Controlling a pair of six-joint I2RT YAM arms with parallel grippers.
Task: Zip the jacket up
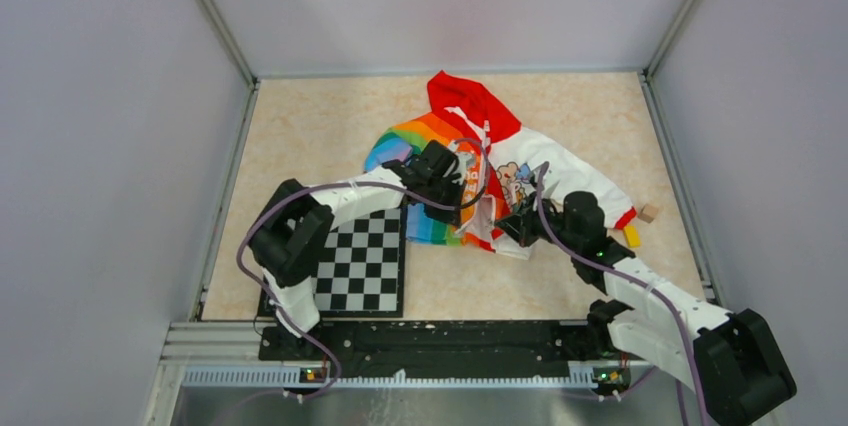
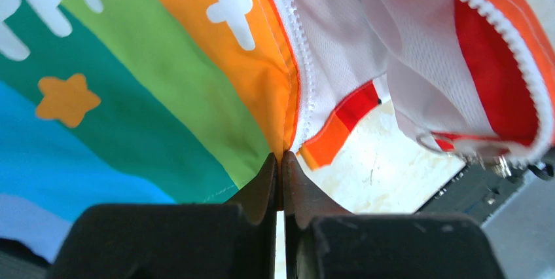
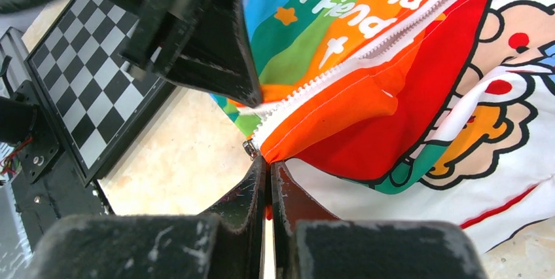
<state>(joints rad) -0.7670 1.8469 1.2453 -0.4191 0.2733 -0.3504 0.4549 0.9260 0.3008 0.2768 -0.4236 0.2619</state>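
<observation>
The jacket [image 1: 500,151] lies mid-table, red hood toward the back, rainbow half on the left, white cartoon half on the right. My left gripper [image 1: 462,208] is shut on the rainbow half's bottom hem, beside the white zipper teeth [image 2: 302,76]; its fingertips [image 2: 265,181] pinch orange fabric. My right gripper [image 1: 520,226] is shut on the other front edge's bottom corner, orange and red fabric [image 3: 340,122], right next to the metal zipper slider [image 3: 249,148]. The front is open: the two zipper rows [image 2: 523,56] stand apart, with white mesh lining between them.
A checkerboard [image 1: 362,261] lies at the near left beside the left arm. A small wooden block [image 1: 650,213] and a yellow piece [image 1: 631,236] lie by the right sleeve's red cuff. Grey walls enclose the table.
</observation>
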